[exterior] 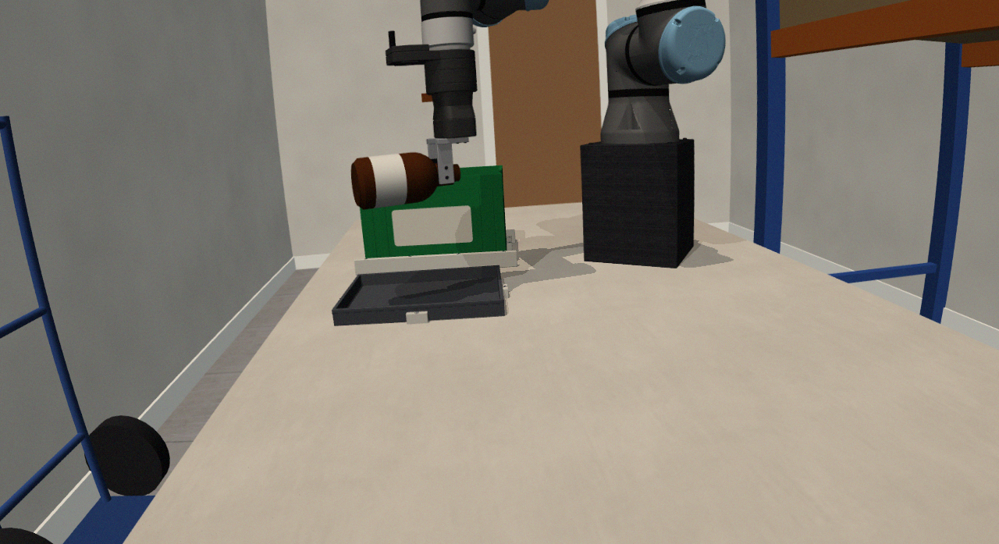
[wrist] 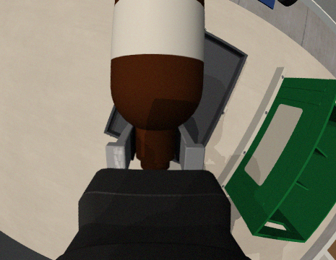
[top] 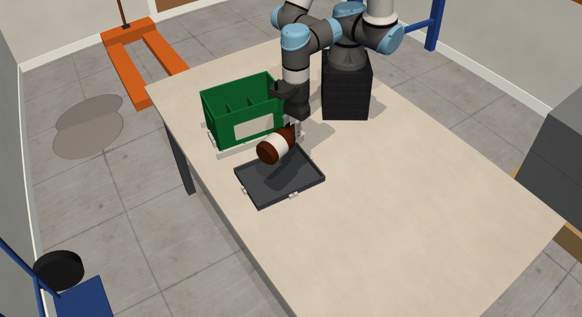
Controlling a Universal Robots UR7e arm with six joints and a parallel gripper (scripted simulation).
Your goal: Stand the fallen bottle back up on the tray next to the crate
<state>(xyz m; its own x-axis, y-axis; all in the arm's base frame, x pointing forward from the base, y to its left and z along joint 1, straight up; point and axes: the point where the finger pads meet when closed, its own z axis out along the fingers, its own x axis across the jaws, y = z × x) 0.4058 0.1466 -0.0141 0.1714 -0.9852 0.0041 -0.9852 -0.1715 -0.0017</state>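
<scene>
grey arm, light blue caps
</scene>
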